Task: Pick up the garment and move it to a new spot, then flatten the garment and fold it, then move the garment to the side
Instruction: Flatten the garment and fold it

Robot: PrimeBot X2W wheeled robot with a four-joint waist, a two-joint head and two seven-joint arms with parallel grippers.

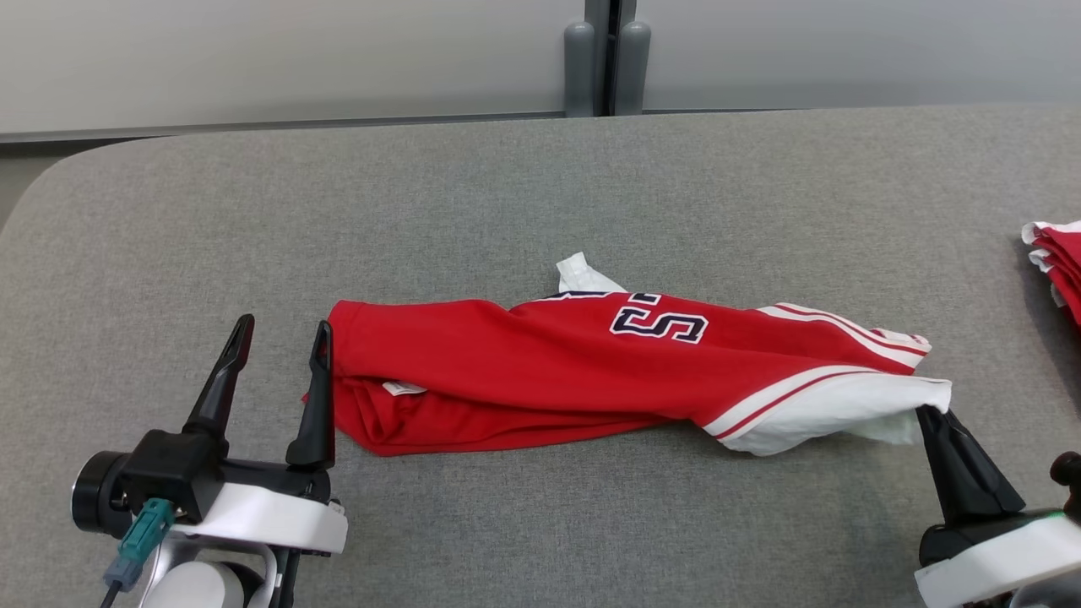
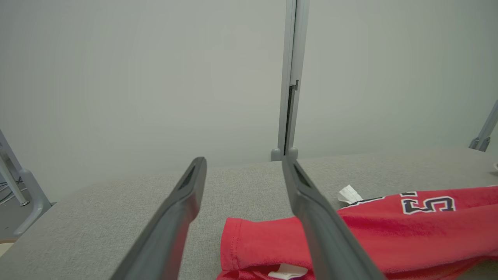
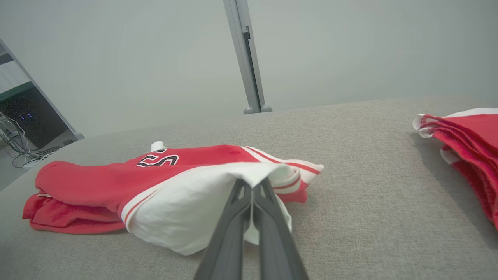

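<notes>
One garment (image 1: 549, 371); lies lengthwise left-right on counter (image 1: 507, 186), white end pointing right. Right jaws clenched on that end; left jaws released. One red stack (image 1: 1060, 262) apart.

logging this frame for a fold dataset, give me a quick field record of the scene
garment: red jersey, bunched lengthwise on table
left gripper: open, at garment's left end, holding nothing
right gripper: shut on garment's white right end
stack: red-and-white clothes, far right of table
task stage: garment not yet flattened or folded
</notes>
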